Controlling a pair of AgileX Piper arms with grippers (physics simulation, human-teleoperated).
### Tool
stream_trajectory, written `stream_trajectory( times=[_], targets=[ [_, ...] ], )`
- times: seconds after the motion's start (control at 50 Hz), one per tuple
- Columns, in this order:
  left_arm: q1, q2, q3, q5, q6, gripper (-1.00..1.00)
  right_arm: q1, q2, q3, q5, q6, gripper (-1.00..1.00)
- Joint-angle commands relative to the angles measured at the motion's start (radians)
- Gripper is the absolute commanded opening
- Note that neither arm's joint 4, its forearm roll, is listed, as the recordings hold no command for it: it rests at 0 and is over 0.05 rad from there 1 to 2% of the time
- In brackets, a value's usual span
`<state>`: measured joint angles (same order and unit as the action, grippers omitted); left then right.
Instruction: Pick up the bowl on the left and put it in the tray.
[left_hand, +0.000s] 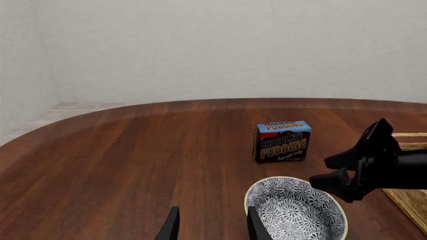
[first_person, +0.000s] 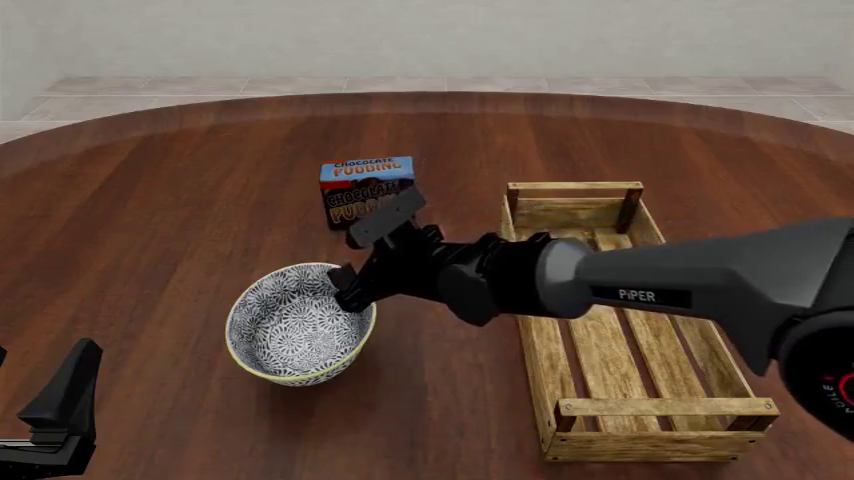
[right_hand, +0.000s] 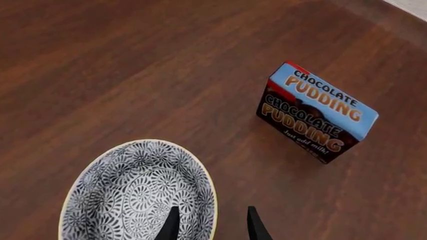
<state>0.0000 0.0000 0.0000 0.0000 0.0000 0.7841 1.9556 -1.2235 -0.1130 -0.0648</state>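
The blue-and-white bowl (first_person: 296, 325) with a cream rim stands on the table, left of the tray (first_person: 603, 345), a long crate of light slatted wood. My right arm reaches across over the tray's far half. Its gripper (first_person: 350, 265) is open at the bowl's right rim. In the right wrist view that rim runs between the two fingers of the right gripper (right_hand: 210, 225), over the bowl (right_hand: 133, 195). My left gripper (left_hand: 210, 227) is open and holds nothing, low at the near left (first_person: 60, 405), apart from the bowl (left_hand: 297, 210).
A blue-and-brown chocolate pudding box (first_person: 364, 190) stands upright behind the bowl, close to the right gripper's upper finger. The round brown wooden table (first_person: 160, 200) spreads out to the left. A pale tiled floor and wall lie beyond its far edge.
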Motion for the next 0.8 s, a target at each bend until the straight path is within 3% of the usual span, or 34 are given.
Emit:
stream_trajectory(
  times=[0.02, 0.8],
  targets=[
    [0.000, 0.000, 0.000, 0.000, 0.000, 1.00, -0.003, 0.014, -0.011, -0.001, 0.001, 1.00],
    [0.000, 0.000, 0.000, 0.000, 0.000, 1.00, 0.002, 0.049, -0.018, -0.015, 0.008, 1.00]
  ],
)
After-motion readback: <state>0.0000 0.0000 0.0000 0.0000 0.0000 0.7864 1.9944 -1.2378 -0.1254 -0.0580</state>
